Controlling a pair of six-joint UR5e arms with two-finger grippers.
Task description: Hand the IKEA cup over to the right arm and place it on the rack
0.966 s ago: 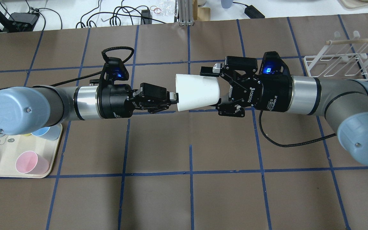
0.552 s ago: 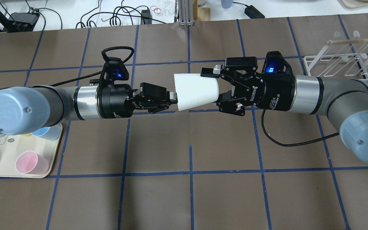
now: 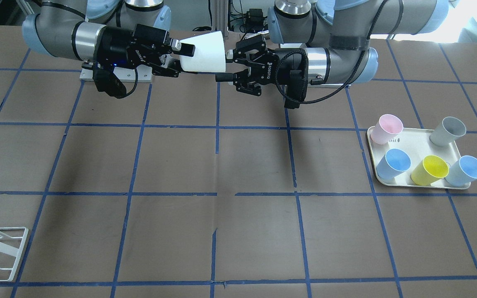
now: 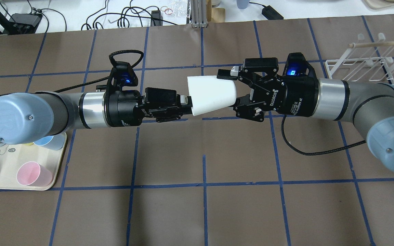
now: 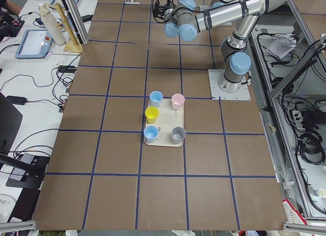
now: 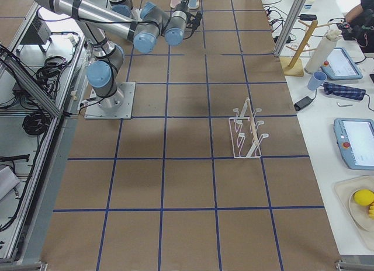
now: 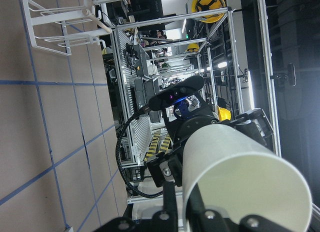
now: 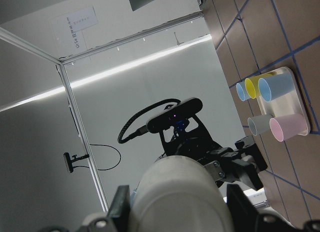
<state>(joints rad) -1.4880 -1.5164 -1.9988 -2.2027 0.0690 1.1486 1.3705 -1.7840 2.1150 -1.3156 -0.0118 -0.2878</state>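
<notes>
Overhead exterior view, and the handover is hanging in mid-air. The IKEA cup [image 4: 210,95] lies on its side between my two claws, well above the table [image 4: 204,205]. My right claw [image 4: 234,93] is clamped across the narrow base end, one finger over the top and the other underneath. My left claw [image 4: 185,104] sits at the wide mouth opposite, with one finger inside the rim and one outside. In the front-facing view those fingers stand parted, so I read that claw as let go, with the cup wall between them.

Danger one is that inside finger. If my right claw pulls off toward the rack [image 4: 361,71], back beyond its own wrist, before the left backs straight out of the mouth, the rim snags and the cup twists in my grip.

Danger two is the grip itself. It's smooth plastic, narrowing toward my right palm, so I judge that a hard squeeze or a jerk could squirt it forward out of the fingers and drop it.

Danger three: it's held sideways and will need turning for a rod. Swing fast and it slips.

The tray [image 3: 414,142] sits well behind my left claw, out of harm's way.
</notes>
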